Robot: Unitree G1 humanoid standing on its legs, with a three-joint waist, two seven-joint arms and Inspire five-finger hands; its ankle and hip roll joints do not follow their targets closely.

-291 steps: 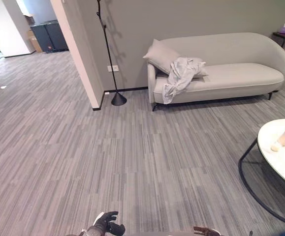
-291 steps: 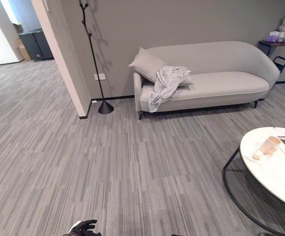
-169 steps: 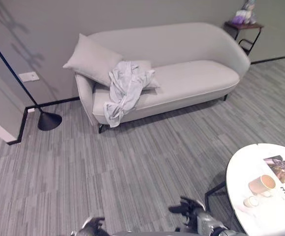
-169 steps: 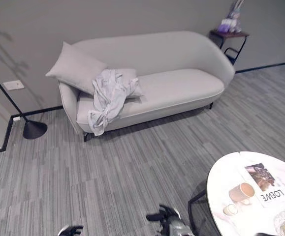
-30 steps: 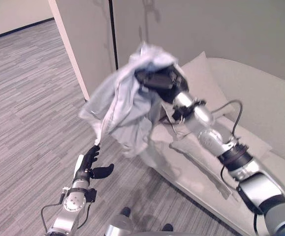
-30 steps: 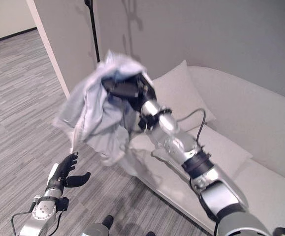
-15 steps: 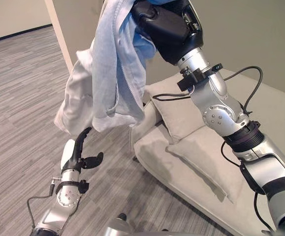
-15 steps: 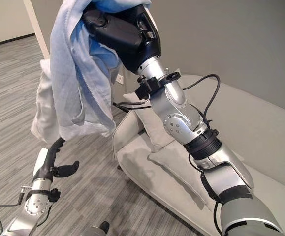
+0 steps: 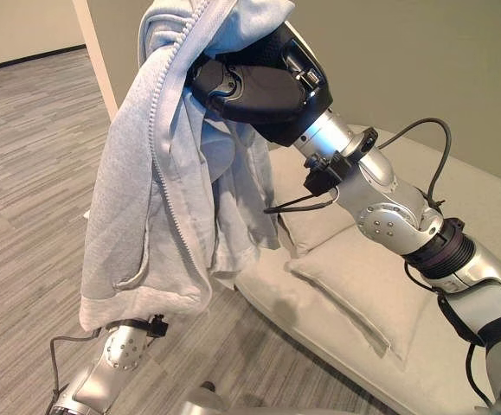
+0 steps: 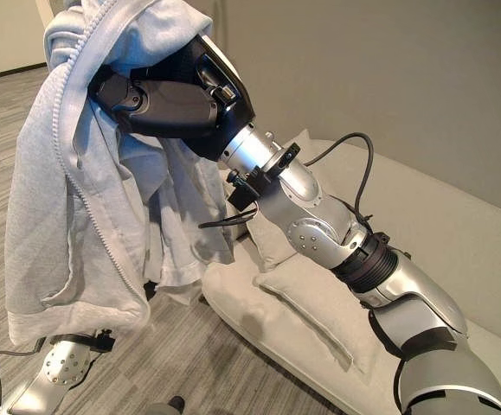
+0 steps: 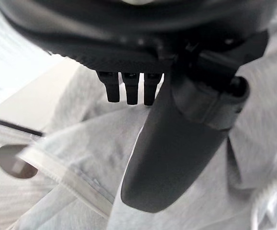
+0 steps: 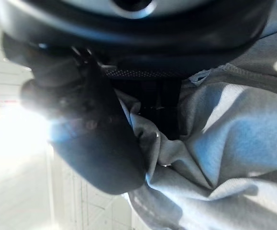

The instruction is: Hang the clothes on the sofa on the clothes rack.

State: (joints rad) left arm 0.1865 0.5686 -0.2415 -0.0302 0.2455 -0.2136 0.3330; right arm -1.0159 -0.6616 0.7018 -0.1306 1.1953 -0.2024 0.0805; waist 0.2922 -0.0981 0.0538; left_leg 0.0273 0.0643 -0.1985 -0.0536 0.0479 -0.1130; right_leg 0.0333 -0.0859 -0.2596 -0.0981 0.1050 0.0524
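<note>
Hanging from the raised right hand, a light grey zip-up garment is held up high in front of the sofa, its zipper edge running down the front & its hem reaching the lower left of the eye views. The cloth is draped over the top of the hand and down its far side. In the right wrist view the thumb is seen pressed against a bunched fold of the garment, w/ the fingers curled into the cloth behind it, so the fabric is pinched.

The left arm comes up from lower left, under the hem; the left hand is seen from its own wrist view, close against the hanging cloth. Its fingers are held roughly straight & side by side, thumb apart from them, nothing gripped; contact w/ the cloth cannot be told.

On the sofa seat, below the right arm, two pale cushions are lying, one flat on the seat, one leaning at the back. A grey striped carpet is seen at left, w/ a grey wall behind the sofa
</note>
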